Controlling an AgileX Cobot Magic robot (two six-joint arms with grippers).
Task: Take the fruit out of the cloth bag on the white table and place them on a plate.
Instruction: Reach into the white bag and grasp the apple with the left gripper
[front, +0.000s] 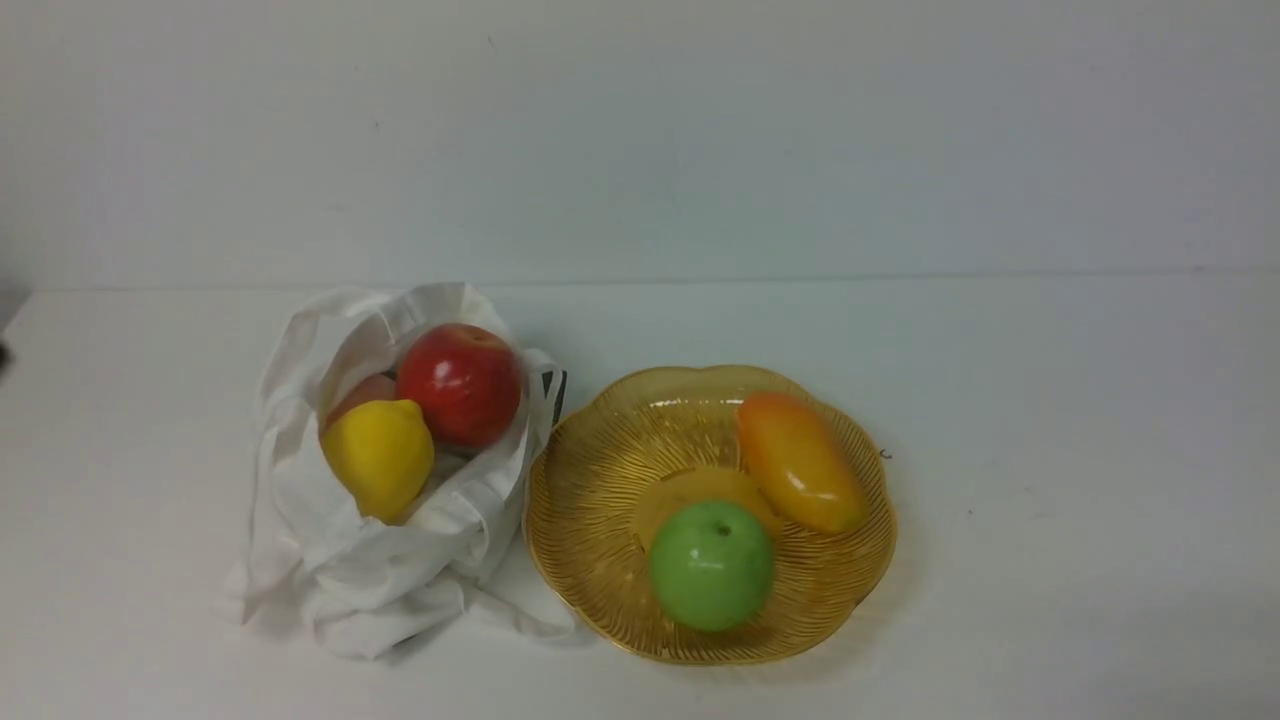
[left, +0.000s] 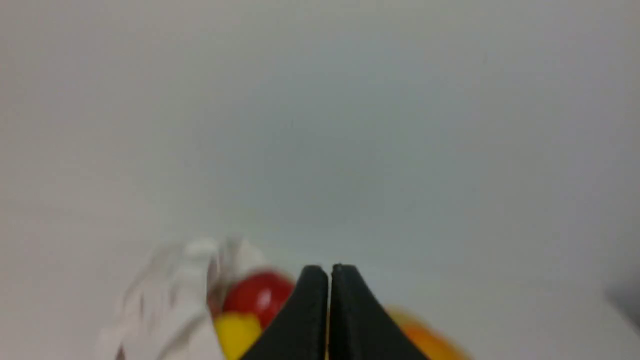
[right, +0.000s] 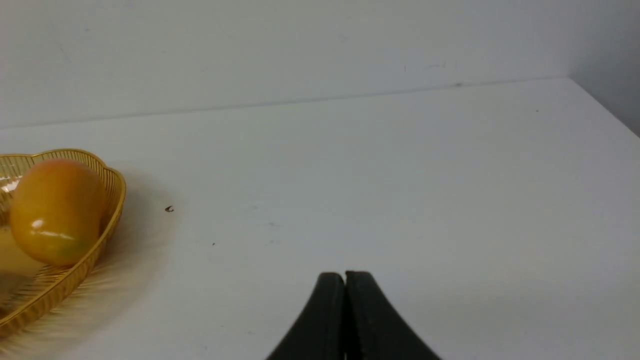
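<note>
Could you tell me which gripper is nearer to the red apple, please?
Left. The left gripper has the red apple just beyond its tips; the right gripper faces the white table beside the plate, with the apple unseen.

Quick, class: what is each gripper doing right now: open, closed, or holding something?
Left gripper: closed, holding nothing.
Right gripper: closed, holding nothing.

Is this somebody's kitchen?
Probably not, more likely a robot test bench: a plain white table, a blank wall, and the robot's black left hand and right hand.
</note>
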